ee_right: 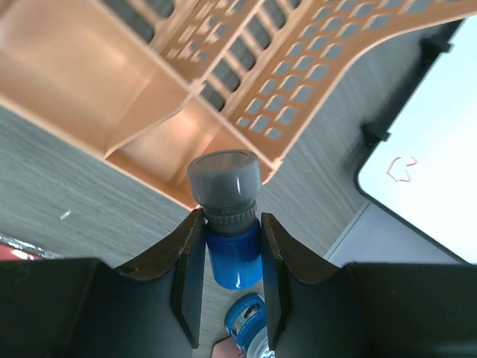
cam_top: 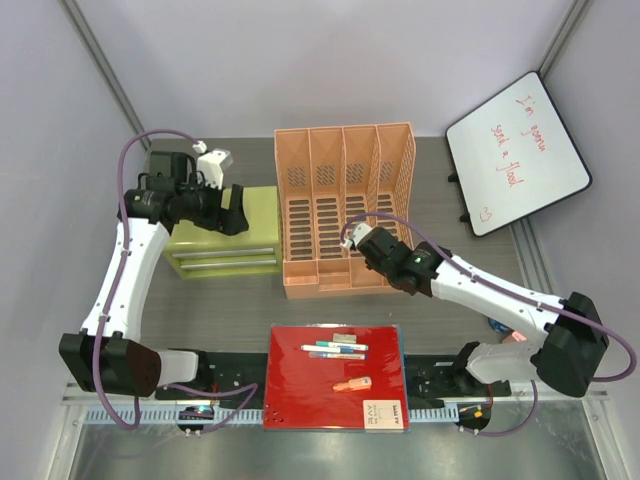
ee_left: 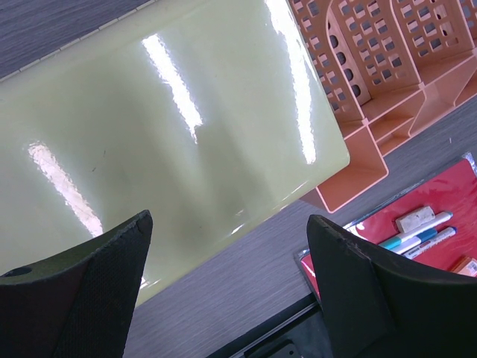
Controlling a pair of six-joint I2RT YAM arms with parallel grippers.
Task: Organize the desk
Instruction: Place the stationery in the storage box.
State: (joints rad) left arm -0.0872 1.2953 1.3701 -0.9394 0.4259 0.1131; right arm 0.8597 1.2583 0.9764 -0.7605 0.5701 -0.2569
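The desk is a dark grey wood-grain top. My right gripper is shut on a small blue bottle with a grey cap, held by its neck above the desk, just in front of the orange file rack. In the top view this gripper is at the rack's front right. My left gripper is open and empty above the lime-green drawer cabinet. The left wrist view shows its wide-apart jaws over the cabinet's glossy top.
A red folder lies at the near edge with markers, a small eraser and an orange item on it. A whiteboard leans at the back right. A blue-and-white container lies below the held bottle.
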